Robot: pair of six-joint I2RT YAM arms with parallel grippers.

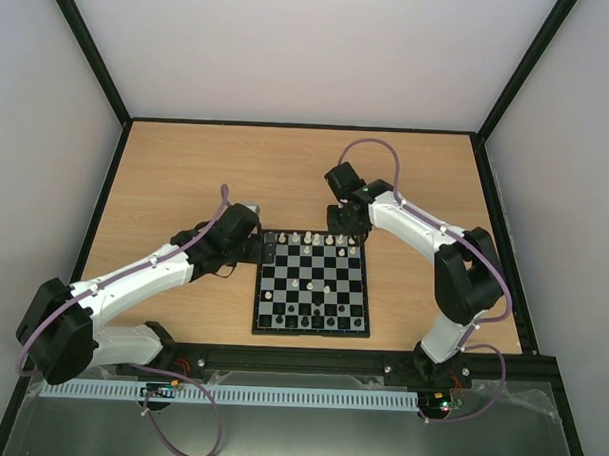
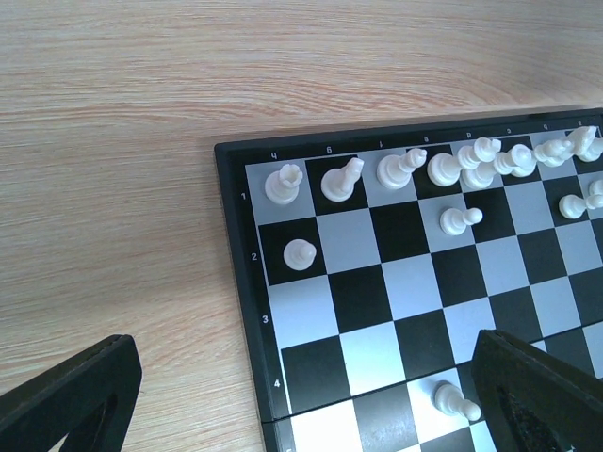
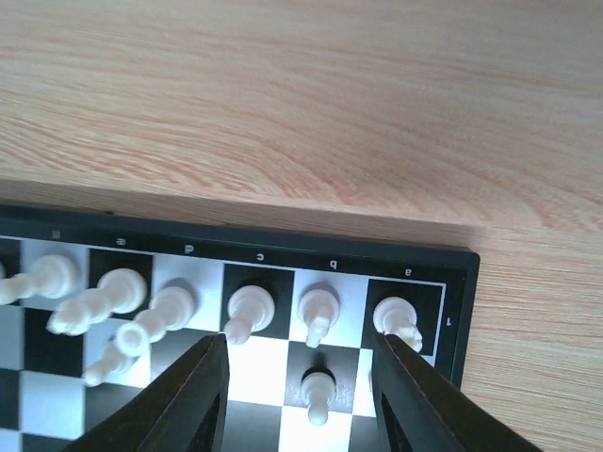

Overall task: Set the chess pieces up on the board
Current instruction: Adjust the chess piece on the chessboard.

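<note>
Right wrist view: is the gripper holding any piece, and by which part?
Nothing is held. The right gripper is open, both fingers clear of the white pawn standing between them.

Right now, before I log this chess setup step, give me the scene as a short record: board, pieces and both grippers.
board: flat on the wooden table, between the two arms
white pieces: mostly lined along the far edge, a few on squares further in
black pieces: grouped at the near edge
left gripper: open, empty, straddling the board's left edge near the far corner
right gripper: open, over the far right corner
white pawn: upright between the right jaws, untouched
</note>
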